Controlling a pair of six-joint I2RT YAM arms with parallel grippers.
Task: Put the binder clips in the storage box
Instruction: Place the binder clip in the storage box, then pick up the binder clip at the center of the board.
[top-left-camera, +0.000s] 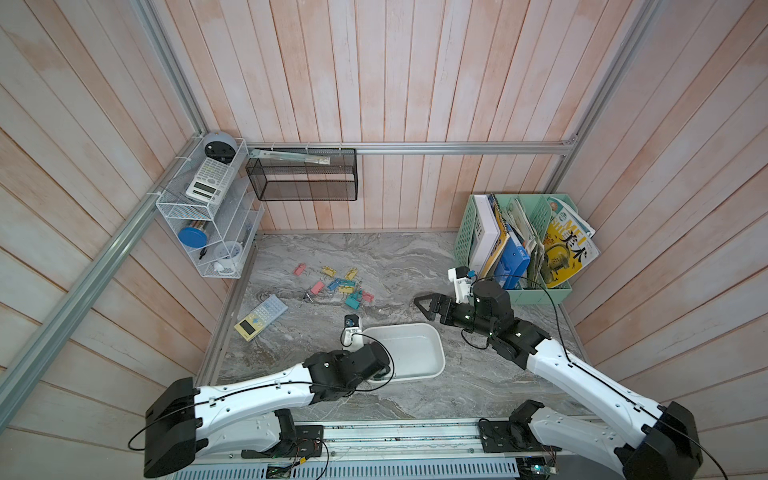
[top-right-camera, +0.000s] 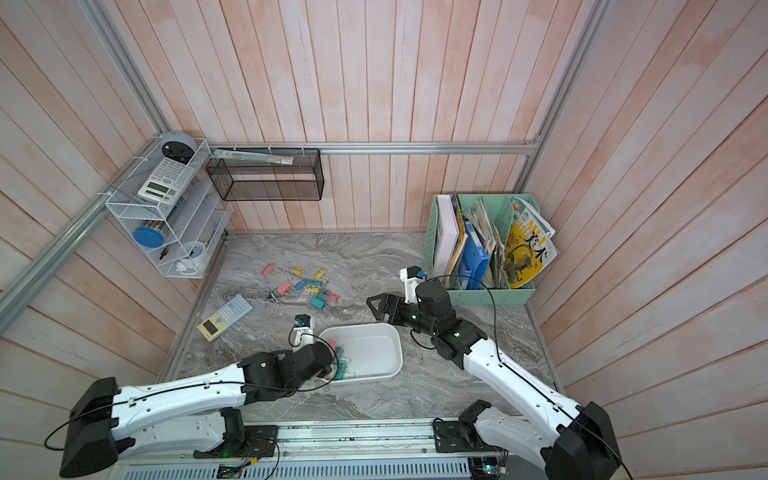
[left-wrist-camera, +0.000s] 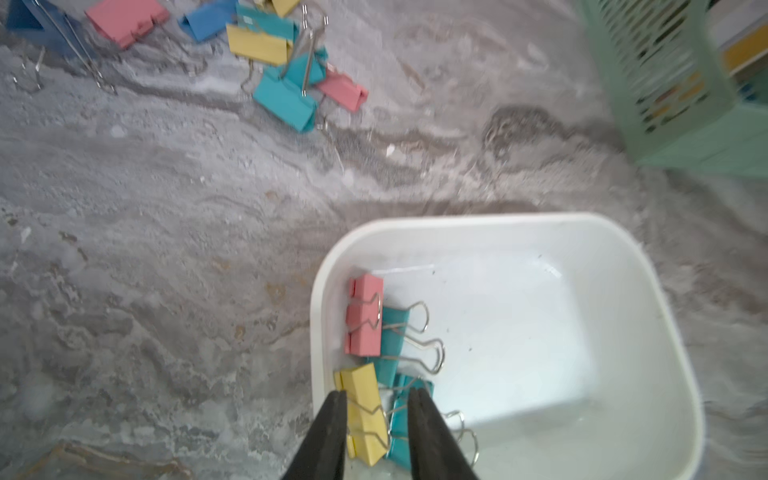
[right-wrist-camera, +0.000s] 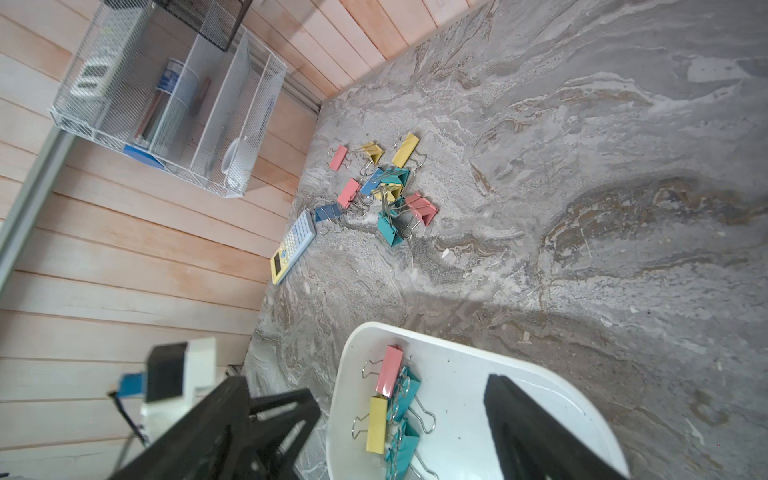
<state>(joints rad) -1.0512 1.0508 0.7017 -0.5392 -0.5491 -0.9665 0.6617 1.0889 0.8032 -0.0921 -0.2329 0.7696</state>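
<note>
Table (top-left-camera: 415, 262) read as a clock face in a top view, 12 o'clock at the back wall. Storage box (top-left-camera: 415, 353): sat at 6 o'clock. Left arm (top-left-camera: 257, 390): extended from the 7 o'clock edge toward 2 o'clock, then bent steeply down at the wrist over the box's 8 o'clock corner. Left claw (left-wrist-camera: 377, 392): stood slightly parted, released, well above a yellow clip (left-wrist-camera: 363, 415) lying in the box. Beside it in the same end: a pink clip (left-wrist-camera: 365, 316) and two teal clips (left-wrist-camera: 392, 353). Loose binder clips (top-left-camera: 343, 286): lay scattered at 10 o'clock, well apart from the box, near a calculator (top-left-camera: 262, 318) at 9 o'clock. Right arm (top-left-camera: 582, 374): extended from the 5 o'clock edge toward 10 o'clock, wrist roughly level. Right claw (top-left-camera: 423, 306): pointed at 9 o'clock, raised just beyond the box's 1 o'clock corner, spread wide, grasping nothing.
</note>
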